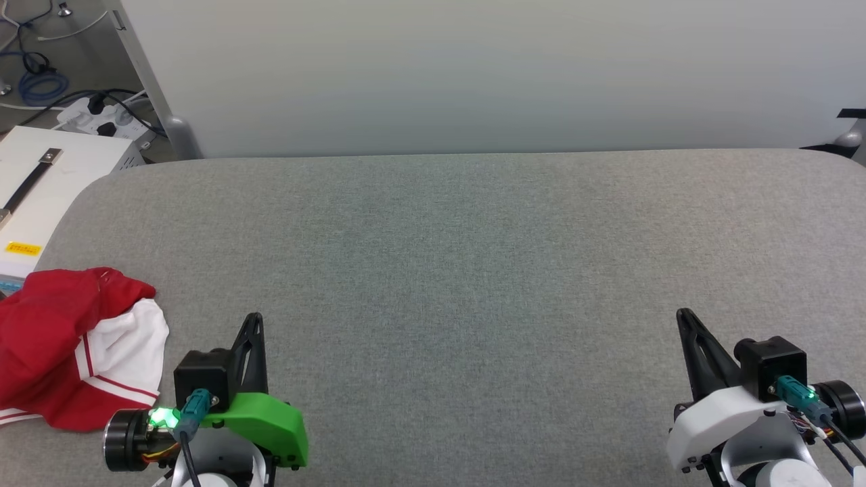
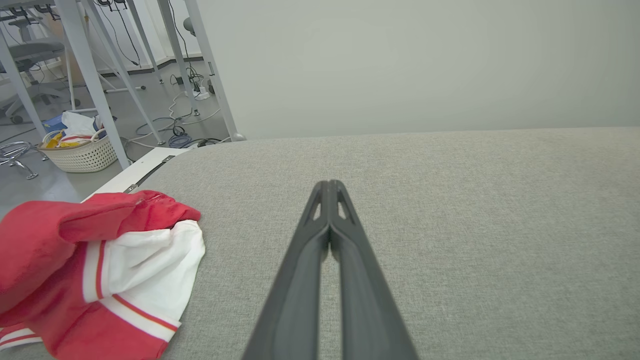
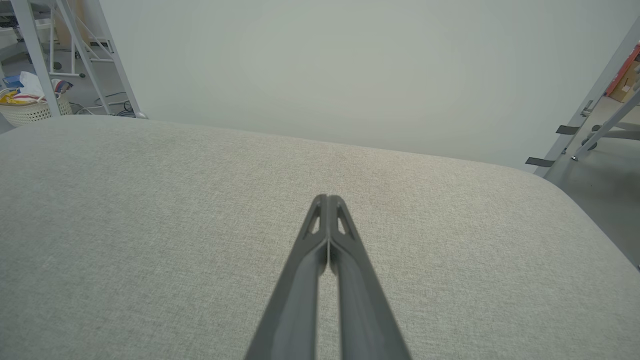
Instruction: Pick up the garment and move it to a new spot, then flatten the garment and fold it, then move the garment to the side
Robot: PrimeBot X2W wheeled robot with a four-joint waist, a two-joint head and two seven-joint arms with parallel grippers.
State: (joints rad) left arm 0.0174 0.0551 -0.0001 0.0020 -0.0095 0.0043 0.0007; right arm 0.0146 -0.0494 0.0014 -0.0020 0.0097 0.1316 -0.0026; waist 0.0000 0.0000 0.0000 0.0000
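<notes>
The garment lies bunched at the near left corner of the grey padded table, red with a white sleeve and striped trim showing; its number is hidden. In the left wrist view the garment sits left of the fingers. My left gripper hovers just right of it, shut and empty, fingertips pressed together. At the lower right my right gripper is also shut with nothing in it, over bare table.
A pale wall panel stands behind the table's far edge. A white box and cables on the floor lie off the left edge. A basket of cloths sits on the floor beyond. Metal frame legs stand off the right corner.
</notes>
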